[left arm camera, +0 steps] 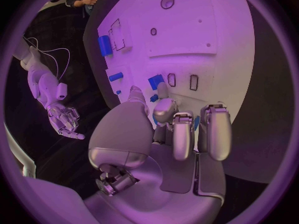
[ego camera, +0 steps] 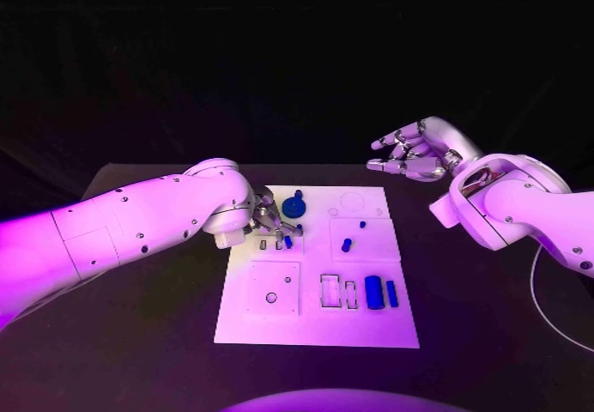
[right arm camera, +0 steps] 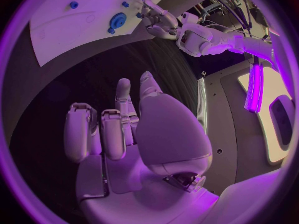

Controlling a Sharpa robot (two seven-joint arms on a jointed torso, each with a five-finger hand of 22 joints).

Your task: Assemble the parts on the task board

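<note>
The white task board [ego camera: 319,326] lies in the middle of the black table. My left hand [ego camera: 272,225] is low over its far left part and reaches for a small blue part [ego camera: 288,242] at two narrow empty slots [left arm camera: 194,82]; the left wrist view shows that part [left arm camera: 156,81] at the fingertips [left arm camera: 163,90]. A blue gear [ego camera: 294,206] sits just beyond the hand. Two small blue pieces [ego camera: 347,245] stand in the middle right field. A blue cylinder [ego camera: 372,292] and a blue bar [ego camera: 391,293] lie near the right edge. My right hand [ego camera: 415,150] hangs raised beyond the far right corner, fingers loosely curled, holding nothing.
A square plate with a small hole [ego camera: 274,287] and an empty rectangular slot [ego camera: 330,292] take up the board's near half. A round recess [ego camera: 353,202] lies at the far right corner. A thin cable [ego camera: 538,283] runs along the table's right side.
</note>
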